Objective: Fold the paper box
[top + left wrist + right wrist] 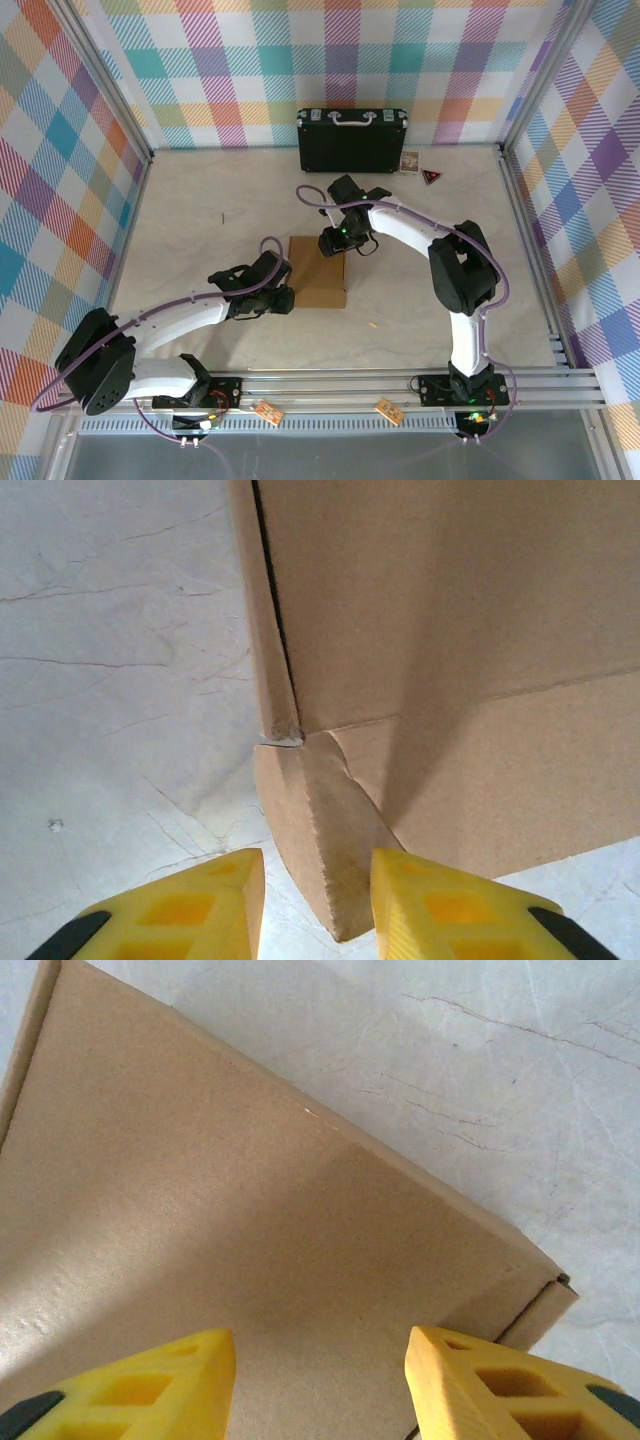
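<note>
The paper box (320, 282) lies closed and flat, plain brown cardboard, in the middle of the table. My left gripper (284, 296) is at its left edge. In the left wrist view the box (450, 630) has a rounded side flap (320, 820) sticking out, and my left gripper (318, 865) stands open around that flap, the left finger clear of it. My right gripper (335, 243) hovers over the box's far right corner. In the right wrist view it (320, 1340) is open just above the box's top face (200, 1180), with nothing between its fingers.
A black hard case (352, 140) with a silver handle stands against the back wall. A small card (409, 162) and a dark red triangle (431, 177) lie to its right. Metal frame posts and checked walls enclose the table; an aluminium rail (400, 385) runs along the front.
</note>
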Robot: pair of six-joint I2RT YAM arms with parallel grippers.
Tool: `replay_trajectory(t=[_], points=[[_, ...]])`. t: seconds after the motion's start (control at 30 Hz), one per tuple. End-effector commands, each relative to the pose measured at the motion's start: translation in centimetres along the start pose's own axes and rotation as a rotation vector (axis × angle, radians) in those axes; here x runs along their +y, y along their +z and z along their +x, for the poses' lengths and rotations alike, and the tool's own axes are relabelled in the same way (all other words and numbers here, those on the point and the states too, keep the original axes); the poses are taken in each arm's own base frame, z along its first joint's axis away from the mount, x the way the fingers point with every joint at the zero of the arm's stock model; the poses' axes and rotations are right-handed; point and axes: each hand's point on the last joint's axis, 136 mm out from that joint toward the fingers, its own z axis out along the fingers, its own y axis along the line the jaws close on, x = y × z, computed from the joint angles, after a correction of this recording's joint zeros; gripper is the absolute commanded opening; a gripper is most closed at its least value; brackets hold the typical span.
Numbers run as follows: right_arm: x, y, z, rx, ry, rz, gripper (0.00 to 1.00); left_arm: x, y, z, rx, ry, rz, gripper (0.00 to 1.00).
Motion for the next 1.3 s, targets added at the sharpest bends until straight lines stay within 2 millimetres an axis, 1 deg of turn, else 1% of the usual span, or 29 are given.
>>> replay_trajectory(t=[0.0, 0.13, 0.23, 0.5, 0.6, 0.83, 0.97, 1.03, 1.13, 1.27], points=[[-1.3, 2.7, 3.8, 0.161, 0.033, 0.031, 0.50, -0.6, -0.7, 0.4, 0.015, 0.014, 0.030, 0.35], [-1.2, 2.7, 3.8, 0.162, 0.034, 0.029, 0.50, -0.5, -0.4, 0.4, 0.015, 0.015, 0.025, 0.35], [-1.2, 2.6, 3.8, 0.163, 0.035, 0.028, 0.50, -0.6, 0.4, 0.8, 0.033, 0.011, 0.030, 0.29], [-1.2, 2.6, 3.9, 0.164, 0.036, 0.025, 0.50, -0.3, 1.8, 1.8, 0.064, -0.014, 0.025, 0.30], [-1.2, 2.7, 3.9, 0.166, 0.036, 0.026, 0.50, -0.3, 2.0, 1.7, 0.061, -0.015, 0.022, 0.30], [-1.2, 2.8, 4.0, 0.170, 0.037, 0.021, 0.50, -0.9, 2.0, 1.1, 0.018, -0.028, 0.062, 0.30], [-1.1, 3.0, 4.1, 0.176, 0.041, 0.018, 0.50, -0.8, 1.8, 0.8, -0.014, -0.038, 0.072, 0.29], [-1.1, 3.0, 4.1, 0.177, 0.041, 0.018, 0.50, -1.3, 1.7, 0.1, -0.052, -0.041, 0.100, 0.29], [-1.1, 3.0, 4.1, 0.178, 0.041, 0.017, 0.50, -1.1, 1.6, -0.1, -0.066, -0.040, 0.088, 0.29], [-1.1, 3.1, 4.2, 0.180, 0.039, 0.017, 0.50, -1.6, 1.4, -0.2, -0.080, -0.031, 0.129, 0.29]])
